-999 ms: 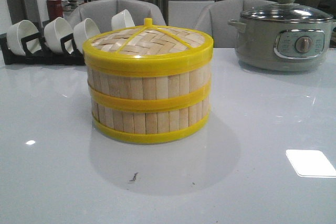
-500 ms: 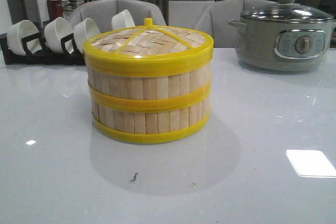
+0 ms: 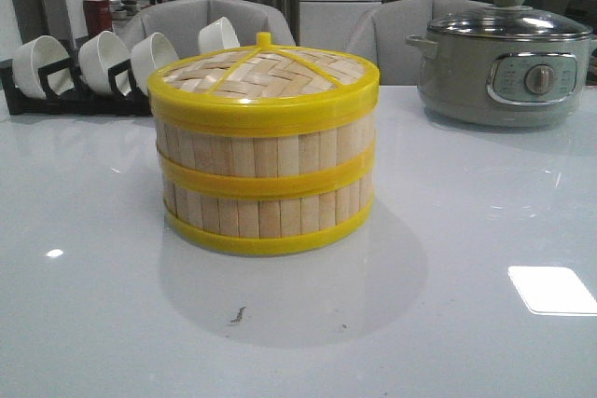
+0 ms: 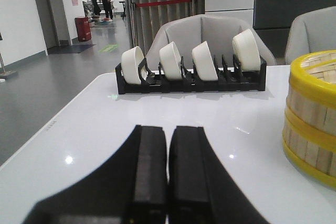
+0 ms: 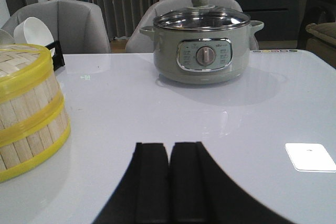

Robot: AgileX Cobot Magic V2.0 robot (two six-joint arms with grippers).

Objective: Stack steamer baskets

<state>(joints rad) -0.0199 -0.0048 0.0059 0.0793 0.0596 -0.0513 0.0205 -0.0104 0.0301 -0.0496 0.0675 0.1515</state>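
Note:
Two steamer baskets [image 3: 264, 170] stand stacked in the middle of the white table, bamboo slats with yellow rims, topped by a woven yellow-rimmed lid [image 3: 263, 76]. The stack also shows in the left wrist view as steamer baskets [image 4: 313, 116] and in the right wrist view as steamer baskets [image 5: 29, 111]. My left gripper [image 4: 168, 129] is shut with nothing in it, low over the table and apart from the stack. My right gripper [image 5: 169, 146] is shut and empty too, on the stack's other side. Neither gripper appears in the front view.
A black rack with white bowls [image 3: 89, 67] stands at the back left. A grey electric pot with a glass lid [image 3: 506, 58] stands at the back right. Grey chairs [image 3: 210, 20] sit behind the table. A bright light patch [image 3: 552, 289] lies on the table's right.

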